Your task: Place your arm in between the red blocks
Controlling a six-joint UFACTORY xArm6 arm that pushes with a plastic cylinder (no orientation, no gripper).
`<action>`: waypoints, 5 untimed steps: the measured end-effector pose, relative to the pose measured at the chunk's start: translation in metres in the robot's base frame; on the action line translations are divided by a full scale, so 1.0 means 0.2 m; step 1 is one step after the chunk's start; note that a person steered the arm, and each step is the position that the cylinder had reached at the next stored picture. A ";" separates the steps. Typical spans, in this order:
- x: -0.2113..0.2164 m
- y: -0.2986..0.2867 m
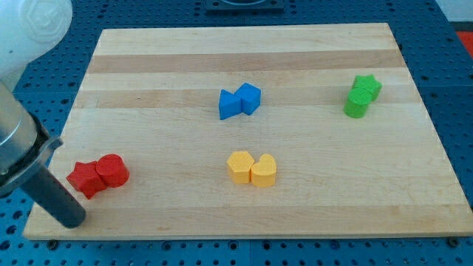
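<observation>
Two red blocks sit touching near the view's bottom left of the wooden board (148,214): a red star-like block (86,178) on the left and a red cylinder (113,171) on its right. My dark rod comes in from the view's left edge, and my tip (72,216) rests near the board's bottom left corner. The tip is just below and slightly left of the red star-like block, apart from it. It is not between the red blocks.
Two blue blocks (239,101) touch at the board's middle top. A yellow hexagon block (240,166) and a yellow heart (264,171) touch at the middle bottom. A green star (366,86) and a green cylinder (357,104) touch at the right.
</observation>
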State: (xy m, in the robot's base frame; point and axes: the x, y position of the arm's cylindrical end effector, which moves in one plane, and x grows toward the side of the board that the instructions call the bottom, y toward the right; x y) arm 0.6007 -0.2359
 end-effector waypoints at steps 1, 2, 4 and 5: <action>-0.09 0.00; -0.18 0.00; -0.28 -0.01; -0.29 -0.11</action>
State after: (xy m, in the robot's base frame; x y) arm 0.5423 -0.2578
